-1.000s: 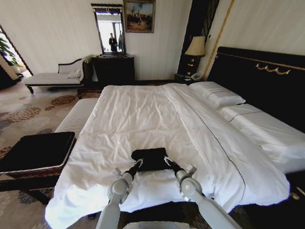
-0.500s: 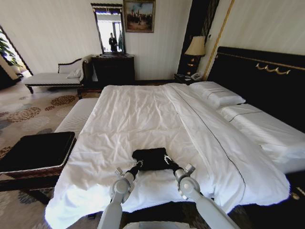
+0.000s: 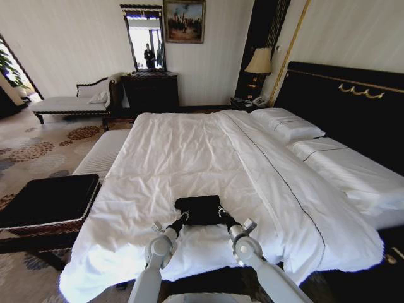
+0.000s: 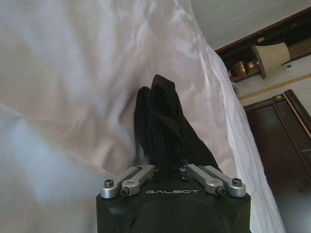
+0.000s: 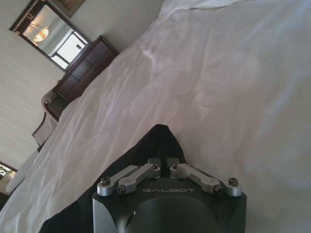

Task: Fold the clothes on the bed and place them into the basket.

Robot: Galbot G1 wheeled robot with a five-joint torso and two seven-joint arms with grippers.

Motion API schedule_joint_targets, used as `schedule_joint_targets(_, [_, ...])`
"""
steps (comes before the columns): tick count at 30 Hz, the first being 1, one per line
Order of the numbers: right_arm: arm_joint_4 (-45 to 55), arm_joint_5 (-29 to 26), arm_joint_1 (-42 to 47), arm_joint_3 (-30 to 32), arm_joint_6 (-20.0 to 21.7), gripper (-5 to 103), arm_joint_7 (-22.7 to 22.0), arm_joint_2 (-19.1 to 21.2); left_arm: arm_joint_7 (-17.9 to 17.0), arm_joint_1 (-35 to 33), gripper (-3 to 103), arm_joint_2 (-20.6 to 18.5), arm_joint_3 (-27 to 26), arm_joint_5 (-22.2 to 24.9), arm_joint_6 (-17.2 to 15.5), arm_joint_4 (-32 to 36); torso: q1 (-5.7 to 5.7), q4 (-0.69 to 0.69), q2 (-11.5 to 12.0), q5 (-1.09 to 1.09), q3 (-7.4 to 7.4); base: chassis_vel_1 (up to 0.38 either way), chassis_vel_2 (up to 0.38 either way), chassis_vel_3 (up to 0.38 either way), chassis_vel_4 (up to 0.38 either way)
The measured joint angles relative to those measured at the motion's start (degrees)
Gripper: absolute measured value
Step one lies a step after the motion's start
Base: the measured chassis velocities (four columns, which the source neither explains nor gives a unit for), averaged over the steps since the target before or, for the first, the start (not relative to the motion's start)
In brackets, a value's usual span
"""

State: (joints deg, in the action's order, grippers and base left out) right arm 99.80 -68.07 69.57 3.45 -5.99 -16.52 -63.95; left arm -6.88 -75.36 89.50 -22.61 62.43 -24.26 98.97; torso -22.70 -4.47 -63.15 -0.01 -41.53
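The clothes (image 3: 199,207), a black T-shirt folded into a small bundle, lie on the white bed (image 3: 189,148) near its long side edge closest to me. My left gripper (image 3: 184,217) is shut on the bundle's near left corner, and my right gripper (image 3: 221,212) is shut on its near right corner. In the left wrist view, the left gripper (image 4: 167,168) pinches bunched black fabric (image 4: 163,121). The right wrist view has the right gripper (image 5: 164,160) closed on the black cloth's edge (image 5: 141,150). The basket (image 3: 47,199), black and square, stands on a dark-legged bench left of the bed.
A white-cushioned bench (image 3: 101,154) runs along the bed's left side beyond the basket. Pillows (image 3: 287,125) and the black headboard (image 3: 347,101) are at the right. A dark dresser (image 3: 150,91) and a chaise (image 3: 69,102) stand against the far wall.
Both grippers have closed on the bundle, which stays in about the same place. The right arm's elbow has shifted slightly to the left.
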Motion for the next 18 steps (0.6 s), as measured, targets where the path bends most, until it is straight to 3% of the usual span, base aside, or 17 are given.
schedule_joint_targets(3, [2.12, 6.62, 0.79, -0.46, -5.07, 3, 9.23, 2.21, -0.05, -1.45, 11, -1.16, -0.15, 1.04, 0.65, 4.75, 0.00, 0.02, 0.00, 0.00, 0.00, 0.000, 0.000, 0.000, 0.000])
schedule_joint_targets(7, [4.08, 9.79, 0.99, -1.18, -7.63, 3, 12.56, 3.95, -0.04, -2.98, 11, -1.87, 0.02, 1.72, 1.15, 9.89, 0.00, 0.01, 0.00, 0.00, 0.00, 0.000, 0.000, 0.000, 0.000])
schedule_joint_targets(12, [7.91, 12.62, 0.99, -1.49, -11.28, 3, 12.56, 4.22, -0.63, -5.01, 11, -3.40, -0.13, 2.60, 1.22, 16.49, 0.00, 0.01, -0.01, 0.00, 0.00, 0.000, 0.000, 0.000, 0.000])
schedule_joint_targets(18, [9.58, 13.14, 1.77, -1.60, -12.94, 3, 12.19, 2.98, -1.04, -6.19, 11, -4.66, -0.69, 2.94, 1.21, 19.16, 0.00, 0.01, -0.01, 0.00, 0.00, 0.000, 0.000, 0.000, 0.000])
